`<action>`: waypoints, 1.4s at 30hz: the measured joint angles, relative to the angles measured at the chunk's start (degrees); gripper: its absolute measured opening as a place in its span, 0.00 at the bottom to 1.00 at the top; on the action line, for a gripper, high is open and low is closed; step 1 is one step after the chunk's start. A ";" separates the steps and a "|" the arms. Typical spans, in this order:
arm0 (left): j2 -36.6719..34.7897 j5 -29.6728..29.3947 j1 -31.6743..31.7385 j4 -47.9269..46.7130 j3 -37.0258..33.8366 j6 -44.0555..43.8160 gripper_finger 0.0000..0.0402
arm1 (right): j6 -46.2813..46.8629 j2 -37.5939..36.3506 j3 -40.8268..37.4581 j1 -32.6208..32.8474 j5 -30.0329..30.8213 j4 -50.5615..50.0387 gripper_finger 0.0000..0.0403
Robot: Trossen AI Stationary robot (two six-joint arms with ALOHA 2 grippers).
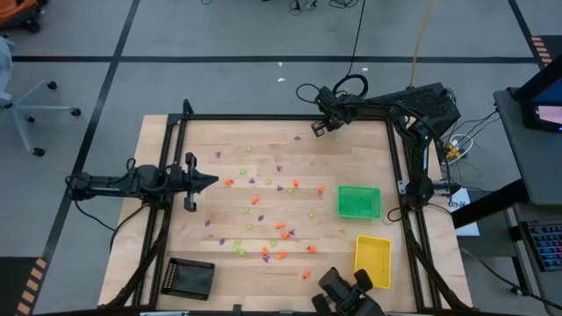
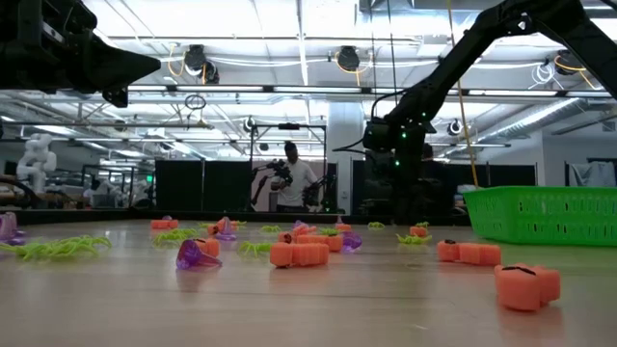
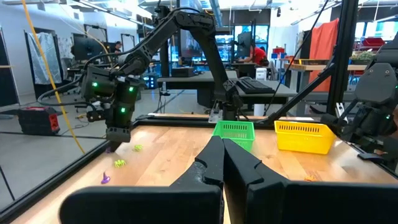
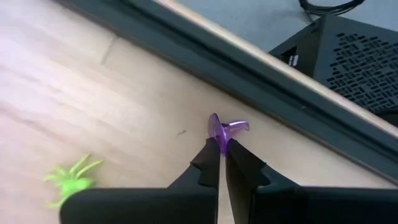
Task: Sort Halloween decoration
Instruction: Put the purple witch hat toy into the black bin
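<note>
Near edge of the bench [image 1: 176, 246]: black tray [image 1: 190, 277] at the near left corner, yellow tray [image 1: 372, 260] toward the near right corner, both sitting on the wood. Just past the yellow one, along the right edge, the green tray [image 1: 359, 201].

Middle of the bench: Halloween decoration [image 1: 263, 219] scattered loose: orange, purple and lime green trinkets, spread from the near centre up toward the far edge. In the low view the closest are orange blocky pieces [image 2: 526, 285], then a purple piece [image 2: 196, 254] and green spidery pieces [image 2: 58, 249] further back.

Left edge, mid-depth: left gripper [image 1: 211, 182] hangs over the wood, pointing inward, fingers pressed together with nothing between them. Wrist view confirms the tips meet.

Far edge, right of centre: right gripper [image 1: 318, 129] is down beside the bench's dark frame rail [image 4: 261, 81]. Its fingertips are pinched on a small purple trinket [image 4: 222, 129], which sticks out past the tips, close against the rail. One lime green spider [image 4: 70, 178] lies on the wood nearby.

Beyond the bench, a person [image 2: 292, 180] stands in the room.
</note>
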 joint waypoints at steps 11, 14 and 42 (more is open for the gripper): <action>0.00 0.00 0.00 -0.01 0.00 0.02 0.00 | -3.01 -6.22 -0.09 5.20 -4.03 -5.19 0.00; 0.01 0.00 0.01 0.00 0.00 0.00 0.00 | -3.78 -9.47 -0.09 8.35 -4.03 -6.71 0.00; 3.59 2.99 -2.57 -2.64 0.02 -7.65 0.00 | -0.99 -25.93 -25.64 53.84 -0.78 42.87 0.00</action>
